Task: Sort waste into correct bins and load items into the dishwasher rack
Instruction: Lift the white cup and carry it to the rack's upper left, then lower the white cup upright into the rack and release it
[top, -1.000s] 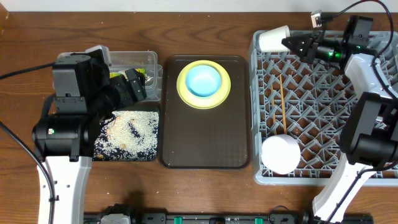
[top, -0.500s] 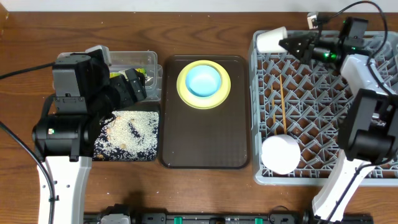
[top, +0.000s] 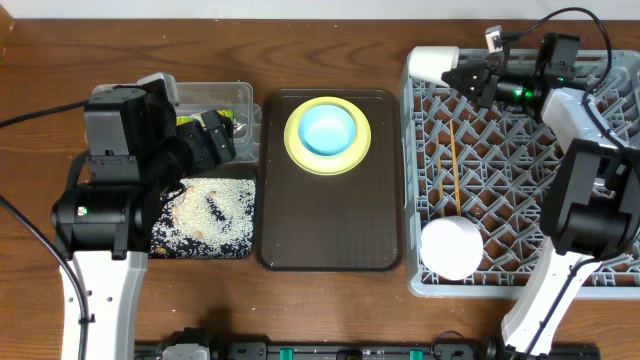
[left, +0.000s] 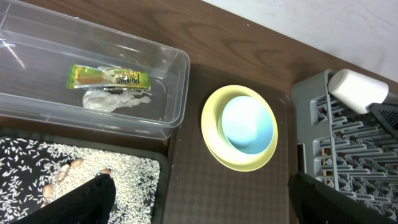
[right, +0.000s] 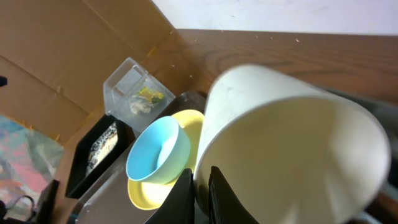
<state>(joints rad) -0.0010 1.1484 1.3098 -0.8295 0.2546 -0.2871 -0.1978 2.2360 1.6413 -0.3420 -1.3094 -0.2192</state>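
Two tools checked: my right tool (top: 463, 73) grips the small white cup (top: 433, 62) by its rim at the dishwasher rack (top: 520, 160) corner; my left tool (left: 202, 190) stands wide apart.

Overhead, the left arm (top: 110, 200) covers part of the clear tub (top: 215, 92) and black tray (top: 200, 254); the small white cup (right: 286, 143) runs off the right wrist view's bottom edge.

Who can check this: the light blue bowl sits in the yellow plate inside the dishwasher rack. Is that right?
Not quite. The light blue bowl does sit in the yellow plate, but the pair rests on the dark brown serving tray, not inside the dishwasher rack, as the overhead view shows.
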